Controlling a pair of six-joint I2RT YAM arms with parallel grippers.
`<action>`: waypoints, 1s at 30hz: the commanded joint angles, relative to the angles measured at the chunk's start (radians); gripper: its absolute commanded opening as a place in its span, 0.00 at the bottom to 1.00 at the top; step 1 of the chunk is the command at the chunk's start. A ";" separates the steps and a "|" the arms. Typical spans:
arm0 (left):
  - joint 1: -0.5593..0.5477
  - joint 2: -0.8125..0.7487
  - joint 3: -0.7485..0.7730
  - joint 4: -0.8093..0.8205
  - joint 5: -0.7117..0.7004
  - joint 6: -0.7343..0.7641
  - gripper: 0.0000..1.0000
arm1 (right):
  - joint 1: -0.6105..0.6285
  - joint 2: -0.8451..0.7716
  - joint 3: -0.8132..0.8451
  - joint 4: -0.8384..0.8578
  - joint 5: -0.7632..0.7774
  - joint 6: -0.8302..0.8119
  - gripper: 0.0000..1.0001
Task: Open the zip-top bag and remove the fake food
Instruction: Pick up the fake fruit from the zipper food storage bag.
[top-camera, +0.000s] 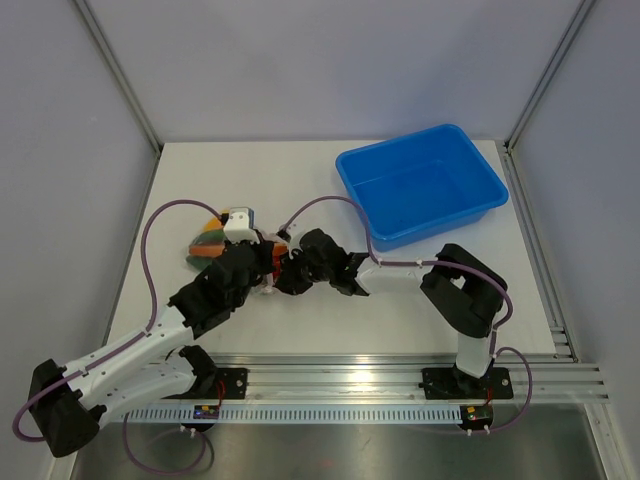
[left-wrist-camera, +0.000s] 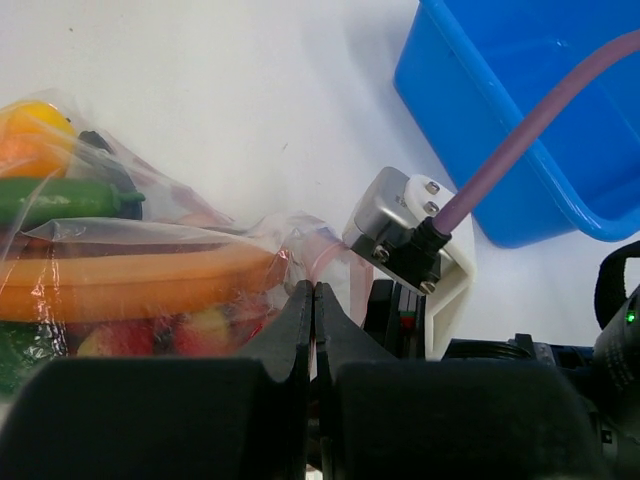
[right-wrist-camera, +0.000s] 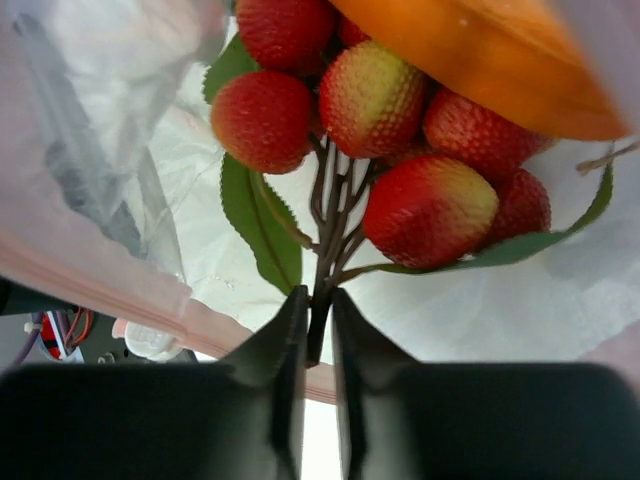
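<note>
The zip-top bag (top-camera: 208, 245) lies on the white table (top-camera: 300, 180) left of centre, well apart from the blue bin (top-camera: 420, 190) at the far right. Its long axis runs roughly left to right across the table. The bulging closed end points toward the left edge, and the mouth with the pinkish zip strip (right-wrist-camera: 90, 275) points right, toward the place where the two arms meet. The fake food (left-wrist-camera: 130, 275) is inside it: a long orange piece lies along the bag's length, a green piece lies above it, and a yellow-orange fruit sits at the far left end. In the right wrist view a cluster of red and yellow berries (right-wrist-camera: 430, 205) with green leaves presses against the clear film. The left gripper (left-wrist-camera: 313, 315) has its fingers pressed together with almost no gap, pinching the thin plastic at the zip end of the bag. The right gripper (right-wrist-camera: 318, 325) comes in from the opposite side, its fingers drawn nearly together on the stem of the berries at the mouth, just beside the pink strip, which slants down from left to centre in that view. From above, the two grippers are close together at the bag's right end and hide the mouth itself.
</note>
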 joint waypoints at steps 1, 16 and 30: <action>0.008 -0.020 0.008 0.070 0.006 -0.017 0.00 | -0.002 0.010 0.035 0.021 -0.007 0.014 0.15; 0.012 0.024 0.005 0.069 0.015 -0.020 0.00 | -0.003 -0.151 -0.024 0.037 0.081 0.005 0.00; 0.022 0.182 0.038 0.067 -0.022 -0.040 0.00 | -0.005 -0.309 0.002 -0.178 0.276 -0.099 0.00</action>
